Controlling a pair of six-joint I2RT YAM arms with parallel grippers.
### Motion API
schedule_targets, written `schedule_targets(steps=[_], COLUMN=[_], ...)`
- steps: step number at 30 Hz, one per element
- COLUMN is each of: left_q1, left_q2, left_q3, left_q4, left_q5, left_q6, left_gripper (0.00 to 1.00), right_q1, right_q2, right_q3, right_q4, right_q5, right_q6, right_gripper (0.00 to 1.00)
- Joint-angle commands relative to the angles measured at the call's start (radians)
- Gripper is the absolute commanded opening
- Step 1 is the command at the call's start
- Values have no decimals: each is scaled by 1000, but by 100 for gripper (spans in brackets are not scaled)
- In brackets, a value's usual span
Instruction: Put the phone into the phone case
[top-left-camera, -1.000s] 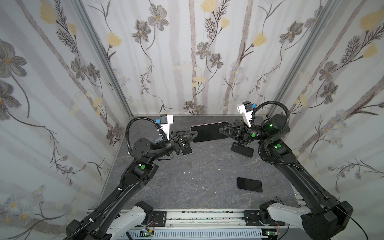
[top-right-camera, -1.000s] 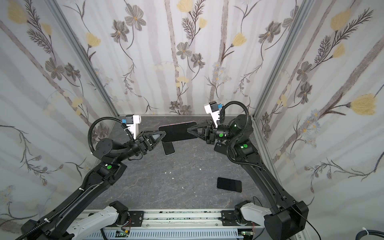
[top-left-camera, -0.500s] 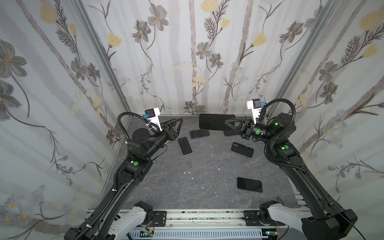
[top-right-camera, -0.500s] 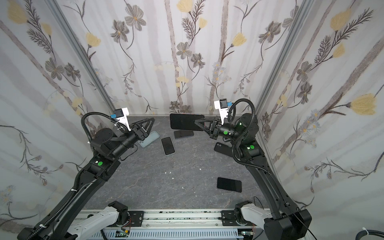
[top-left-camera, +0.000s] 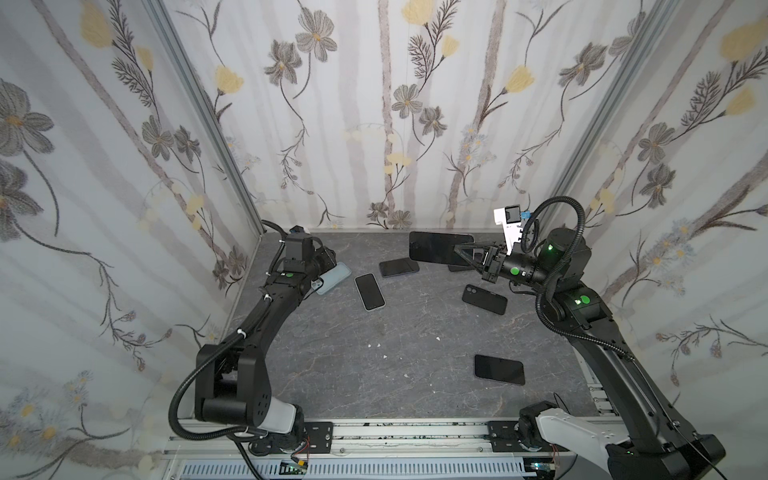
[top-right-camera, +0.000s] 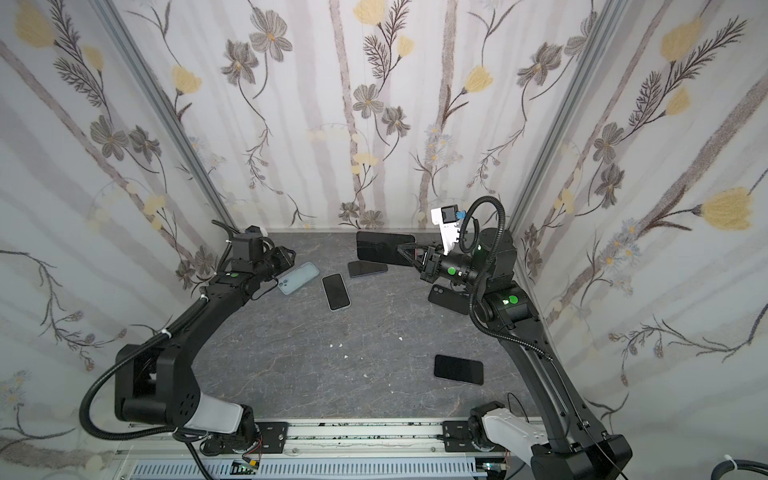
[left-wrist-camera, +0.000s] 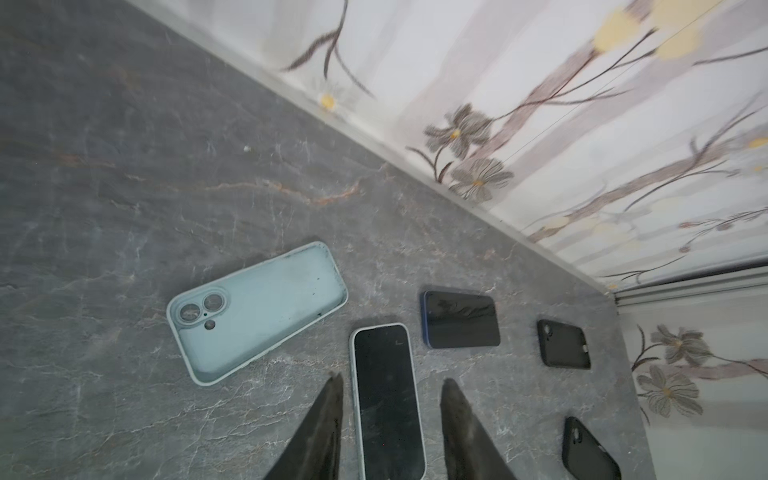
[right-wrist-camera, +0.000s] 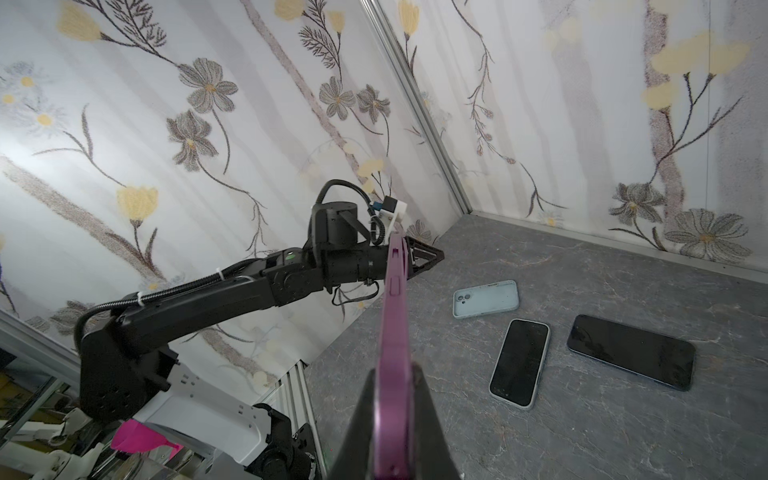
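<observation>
Above back edge of grey marbled worktop (top-left-camera: 374, 353), right gripper (top-left-camera: 456, 248) clamps purple-rimmed dark phone (top-left-camera: 434, 246); left gripper (left-wrist-camera: 392, 379), jaws apart, holds nothing near pale blue phone case (left-wrist-camera: 257, 311), lying empty; fitting not yet done

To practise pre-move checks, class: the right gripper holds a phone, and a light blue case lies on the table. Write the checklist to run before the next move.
1. right gripper shut on the held phone: ok.
2. left gripper open, nothing gripped: ok.
3. light blue case flat on the table, uncovered: ok.
4. Phone above the case: not ok; it is held well apart from it.
5. Phone fits this case: cannot tell.
</observation>
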Motion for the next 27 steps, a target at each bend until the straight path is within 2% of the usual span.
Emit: schedule_targets(steps=[1,6,12,19,27], left_q1=[10,11,11,11,6], left_q2=[131,344,500,562,462], left_q3=[75,213,302,296,105], left_q4=[-6,-68,-111,-132,-96], left_q5=[19,42,59,69,68], left_q6=[38,55,77,106,120], left_gripper=[36,33,32,32,32], right_q1=[1,1,1,1,1], right_q2=[-18,-34,-53,-63,-71], right_q3=[2,-3,-12,-37,-67], right_q4=[4,-19,-55,-66,-54], right_q5=[11,11,23,30,19], right_q6=[-34,-50,-83,-95,-92], right_gripper=[0,0,0,1,4])
